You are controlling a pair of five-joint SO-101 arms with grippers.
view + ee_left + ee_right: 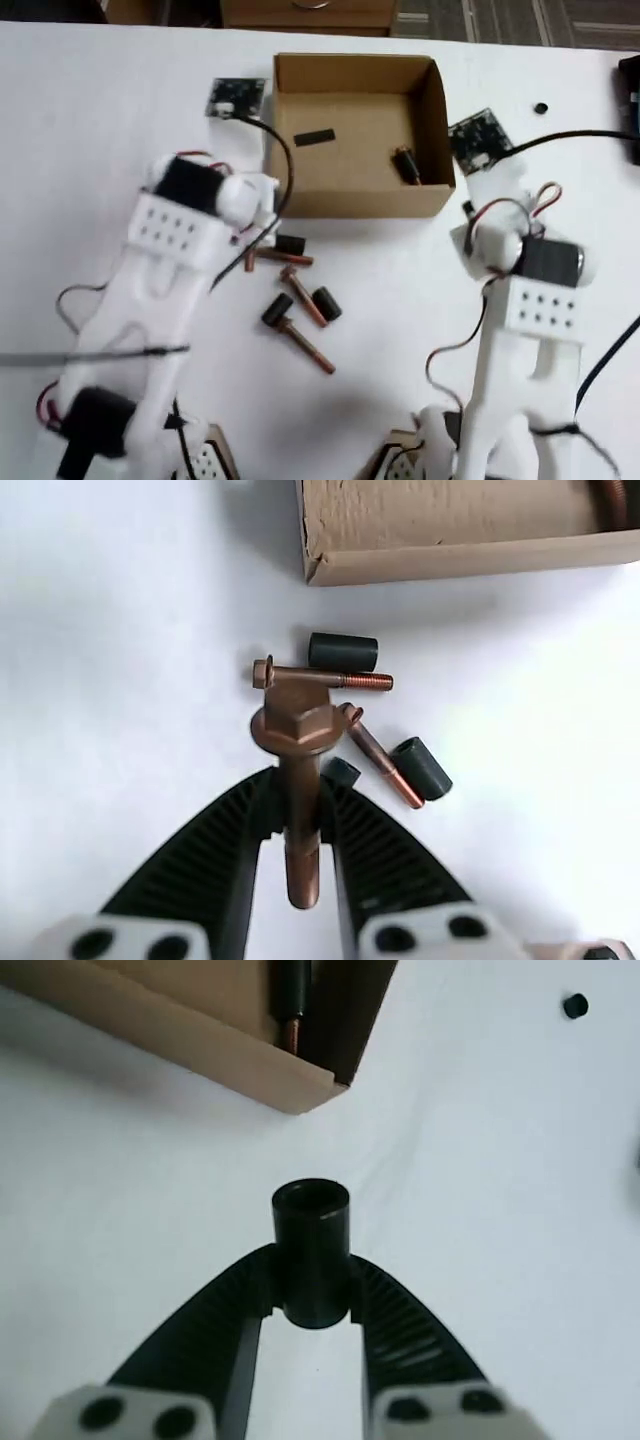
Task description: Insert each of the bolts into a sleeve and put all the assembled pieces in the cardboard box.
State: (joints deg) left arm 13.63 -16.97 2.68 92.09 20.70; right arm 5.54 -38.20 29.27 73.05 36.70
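Your left gripper (pixel 300 802) is pinching a copper bolt (pixel 298 735) by the shank, just under its flanged hex head, with the head pointing away from the wrist and the tail of the shank lying back between the jaws. Judge that bolt as stiff metal, smooth and weighty for its size: it won't bend, but it can pivot or slide in the pads if you nudge it off-axis, so a hold on the shank is the right one. To sleeve it, though, you will likely need the threaded end free. Your right gripper (pixel 312 1282) is clamped across the round sides of a black sleeve (pixel 311 1240), open bore facing away from the jaws, above the white table (pixel 100 120) near a corner of the cardboard box (pixel 355 195). The sleeve looks rigid and light, and being round it will probably roll if you set it down on its side. Keep the grip low on its wall so the mouth stays clear. In the box, one assembled piece (pixel 407 165) lies against the wall nearest the right arm, and a dark piece (pixel 314 137) lies toward the far wall; you can't tell whether that one carries a bolt. In front of the box, near the left gripper, loose bolts (pixel 302 295) and loose sleeves (pixel 327 302) lie together on the table, not yet joined as far as you can see.
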